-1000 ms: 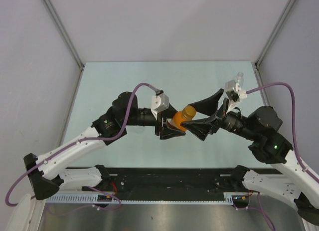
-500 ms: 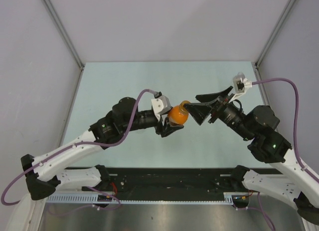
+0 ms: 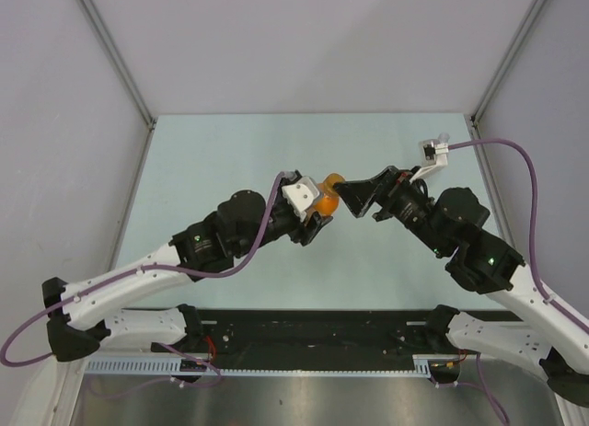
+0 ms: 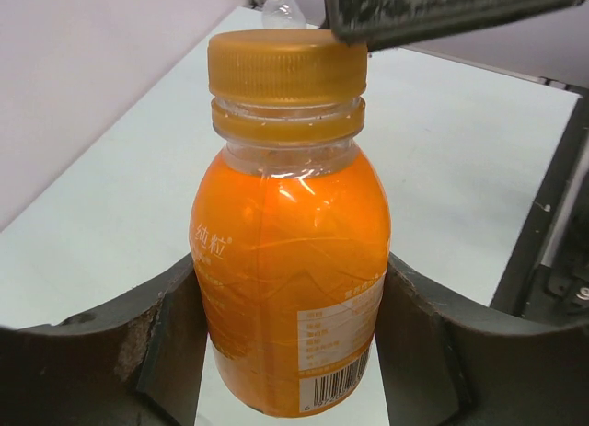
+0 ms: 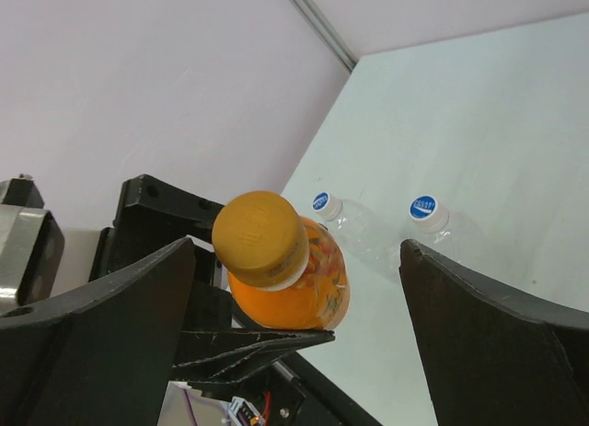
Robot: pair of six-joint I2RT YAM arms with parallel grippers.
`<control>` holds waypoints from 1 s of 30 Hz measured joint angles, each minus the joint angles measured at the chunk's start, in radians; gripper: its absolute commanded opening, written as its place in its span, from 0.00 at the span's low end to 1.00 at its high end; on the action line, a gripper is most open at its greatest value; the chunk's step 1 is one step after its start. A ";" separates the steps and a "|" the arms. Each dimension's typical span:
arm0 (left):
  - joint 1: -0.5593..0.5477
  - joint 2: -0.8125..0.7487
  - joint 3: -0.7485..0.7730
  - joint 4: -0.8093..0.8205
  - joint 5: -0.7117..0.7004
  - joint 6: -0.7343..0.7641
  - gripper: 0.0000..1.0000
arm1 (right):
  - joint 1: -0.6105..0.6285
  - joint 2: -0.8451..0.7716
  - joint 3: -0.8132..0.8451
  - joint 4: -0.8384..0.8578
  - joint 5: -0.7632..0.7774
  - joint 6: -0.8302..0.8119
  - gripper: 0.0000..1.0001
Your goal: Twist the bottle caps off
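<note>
My left gripper [image 4: 290,327] is shut on the body of the orange bottle [image 4: 290,251], which it holds off the table, and the orange cap [image 4: 287,67] is still on its neck. In the top view the orange bottle [image 3: 323,203] sits in my left gripper [image 3: 316,216] with its cap end toward my right gripper [image 3: 348,198]. My right gripper [image 5: 296,251] stands wide open, one finger on each side of the orange cap [image 5: 260,228] and neither touching it. Two clear bottles stand on the table beyond, each with a blue cap [image 5: 321,202] [image 5: 423,207].
Another clear bottle [image 4: 281,5] stands at the far corner of the pale green table [image 3: 230,159], by the wall. Grey walls close in the table on three sides. A black rail [image 3: 313,329] runs along the near edge between the arm bases.
My left gripper has swung the orange bottle around and carried it farther from the bases. My right gripper has opened wider and moved farther from the bases until its fingers flank the cap.
</note>
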 measured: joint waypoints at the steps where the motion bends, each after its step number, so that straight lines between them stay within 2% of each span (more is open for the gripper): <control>1: -0.005 0.000 0.000 0.000 -0.016 0.004 0.00 | 0.003 0.004 0.000 -0.005 0.004 0.006 0.96; 10: -0.075 0.028 0.000 0.002 -0.172 0.046 0.00 | 0.080 0.041 0.000 -0.010 0.089 0.039 0.95; 14: -0.100 0.038 0.000 0.007 -0.226 0.064 0.00 | 0.092 0.059 0.000 -0.008 0.114 0.045 0.90; 20: -0.114 0.039 0.000 0.022 -0.286 0.074 0.00 | 0.097 0.063 0.000 -0.006 0.157 0.060 0.76; 30: -0.138 0.039 0.000 0.048 -0.344 0.091 0.00 | 0.113 0.068 0.000 0.031 0.180 0.066 0.71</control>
